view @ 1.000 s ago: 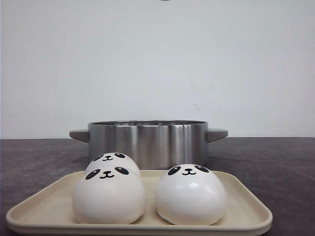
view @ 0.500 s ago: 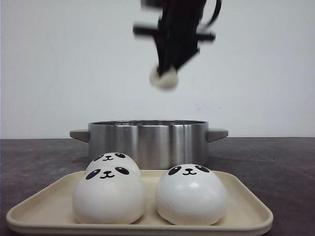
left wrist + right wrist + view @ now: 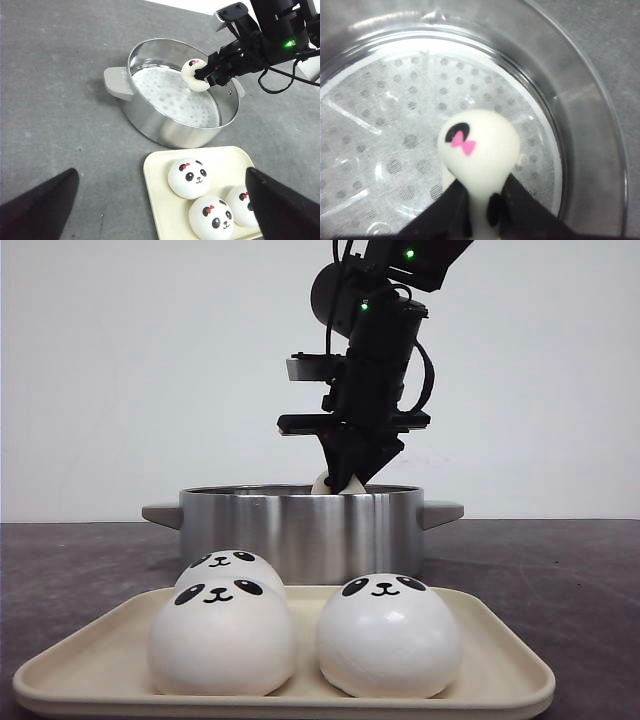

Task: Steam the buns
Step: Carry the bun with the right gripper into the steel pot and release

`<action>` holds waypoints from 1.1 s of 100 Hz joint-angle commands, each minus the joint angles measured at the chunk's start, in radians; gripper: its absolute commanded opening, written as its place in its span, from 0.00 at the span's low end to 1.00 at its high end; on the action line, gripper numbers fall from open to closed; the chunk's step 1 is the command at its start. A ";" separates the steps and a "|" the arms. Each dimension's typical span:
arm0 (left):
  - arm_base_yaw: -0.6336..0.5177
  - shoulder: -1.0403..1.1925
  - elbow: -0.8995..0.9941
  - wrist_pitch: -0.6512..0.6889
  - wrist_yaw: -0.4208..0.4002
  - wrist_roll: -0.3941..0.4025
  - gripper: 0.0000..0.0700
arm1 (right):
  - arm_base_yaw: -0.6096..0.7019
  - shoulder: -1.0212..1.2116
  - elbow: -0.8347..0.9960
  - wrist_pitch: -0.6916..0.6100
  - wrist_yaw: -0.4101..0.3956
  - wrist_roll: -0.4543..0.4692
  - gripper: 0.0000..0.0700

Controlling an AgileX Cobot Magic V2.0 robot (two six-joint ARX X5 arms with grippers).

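Note:
My right gripper [image 3: 345,475] is shut on a white panda bun [image 3: 337,484] and holds it partly below the rim of the steel pot [image 3: 300,530]. In the right wrist view the bun [image 3: 479,150] is squeezed between the black fingers [image 3: 530,215], above the pot's perforated white liner [image 3: 395,125]. Three more buns [image 3: 222,635] [image 3: 228,565] [image 3: 388,635] sit on the beige tray [image 3: 100,655] in front of the pot. My left gripper [image 3: 161,172] is open and empty, high above the tray [image 3: 160,190] and the pot [image 3: 165,125].
The pot has a grey handle on each side [image 3: 160,513] [image 3: 442,512]. The dark grey table [image 3: 560,570] extends around the pot and the tray. A white wall stands behind.
My right arm has come down into the front view from above with the bun, dropping from well above the pot to its rim. The tray buns have not moved.

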 commanded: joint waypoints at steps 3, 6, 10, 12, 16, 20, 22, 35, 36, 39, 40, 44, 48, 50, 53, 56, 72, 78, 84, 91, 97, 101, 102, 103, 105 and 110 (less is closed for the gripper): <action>-0.003 0.002 0.012 0.011 0.000 0.014 1.00 | 0.006 0.027 0.019 -0.006 -0.017 -0.016 0.13; -0.003 0.002 0.012 0.011 0.000 0.013 1.00 | 0.005 0.027 0.019 -0.010 -0.023 -0.022 0.20; -0.003 0.002 0.012 0.011 0.000 0.013 1.00 | 0.005 0.027 0.019 -0.018 -0.023 -0.027 0.28; -0.003 0.002 0.012 0.011 0.000 0.013 1.00 | 0.005 0.027 0.019 -0.024 -0.021 -0.028 0.31; -0.003 0.002 0.012 0.011 0.000 0.013 1.00 | 0.003 0.027 0.019 -0.036 -0.020 -0.032 0.35; -0.003 0.002 0.012 0.012 0.000 0.013 1.00 | 0.003 0.027 0.019 -0.048 -0.020 -0.034 0.38; -0.003 0.002 0.012 0.012 0.000 0.013 1.00 | 0.002 0.027 0.019 -0.053 -0.019 -0.034 0.40; -0.003 0.002 0.012 0.012 0.000 0.013 1.00 | 0.001 0.027 0.019 -0.061 -0.019 -0.034 0.56; -0.003 0.002 0.012 0.012 0.000 0.013 1.00 | 0.001 0.027 0.019 -0.061 -0.019 -0.034 0.57; -0.003 0.002 0.012 0.012 0.000 0.013 1.00 | 0.001 0.027 0.019 -0.061 -0.018 -0.034 0.59; -0.003 0.002 0.012 0.012 0.000 0.013 1.00 | 0.001 0.027 0.019 -0.061 -0.018 -0.034 0.59; -0.003 0.002 0.012 0.012 0.000 0.013 1.00 | 0.001 0.027 0.019 -0.062 -0.015 -0.034 0.61; -0.003 0.002 0.012 0.011 0.000 0.013 1.00 | 0.001 0.027 0.019 -0.063 -0.008 -0.034 0.61; -0.003 0.002 0.012 0.011 0.000 0.013 1.00 | 0.000 0.027 0.019 -0.063 -0.001 -0.034 0.61; -0.003 0.002 0.012 0.011 0.000 0.013 1.00 | 0.000 0.027 0.019 -0.062 0.011 -0.034 0.61; -0.003 0.002 0.012 0.011 0.000 0.013 1.00 | 0.001 0.027 0.019 -0.061 0.017 -0.034 0.61; -0.003 0.002 0.012 0.010 0.000 0.013 1.00 | 0.002 0.009 0.036 -0.071 0.034 -0.025 0.59; -0.003 0.002 0.012 0.011 0.001 0.008 1.00 | 0.005 -0.018 0.045 -0.082 0.033 -0.021 0.52; -0.003 0.002 0.012 0.010 0.001 -0.033 1.00 | 0.011 -0.061 0.051 -0.100 0.026 -0.018 0.29; -0.003 0.008 0.012 0.013 0.001 -0.065 0.88 | 0.023 -0.130 0.051 -0.114 -0.011 -0.020 0.00; -0.003 0.033 0.012 0.013 0.015 -0.061 0.73 | 0.037 -0.205 0.051 -0.126 -0.036 -0.019 0.00; -0.004 0.055 0.012 0.014 0.031 -0.059 0.73 | 0.049 -0.261 0.051 -0.138 -0.046 -0.018 0.00; -0.005 0.062 0.012 0.015 0.035 -0.059 0.73 | 0.053 -0.275 0.051 -0.140 -0.046 -0.018 0.00; -0.005 0.070 0.012 0.015 0.040 -0.058 0.74 | 0.057 -0.290 0.051 -0.142 -0.046 -0.018 0.00; -0.007 0.086 0.012 0.018 0.050 -0.056 0.74 | 0.065 -0.320 0.051 -0.148 -0.045 -0.018 0.00; -0.018 0.138 0.012 0.026 0.069 -0.057 0.75 | 0.090 -0.398 0.051 -0.160 -0.045 -0.019 0.00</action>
